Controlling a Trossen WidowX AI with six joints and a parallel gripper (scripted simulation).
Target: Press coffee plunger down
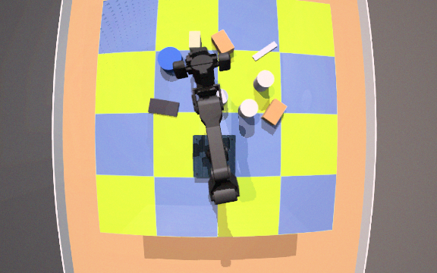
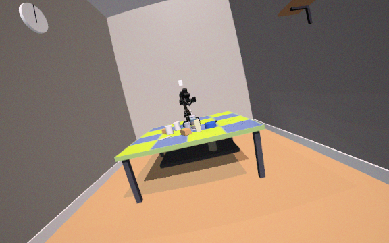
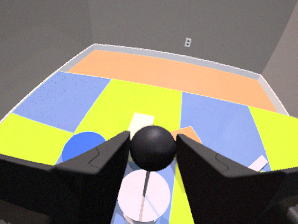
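The coffee press shows in the wrist view as a round white lid (image 3: 135, 196) with a thin rod up to a black ball knob (image 3: 153, 155). The rod stands out above the lid, so the plunger is up. My gripper (image 3: 153, 138) (image 1: 202, 65) is shut on the knob, one finger at each side. In the top view the arm hides the press. In the exterior view my gripper (image 2: 188, 99) is high over the table, and the press is small and partly hidden behind the cream block (image 2: 198, 125).
A blue round container (image 1: 169, 58) (image 3: 84, 146) is close left of the press. The cream block (image 1: 194, 39) and an orange block (image 1: 222, 41) are beyond it. White cylinders (image 1: 265, 79) (image 1: 248, 108), another orange block (image 1: 275, 112) and a white bar (image 1: 265, 51) are right. A dark block (image 1: 164, 107) lies left.
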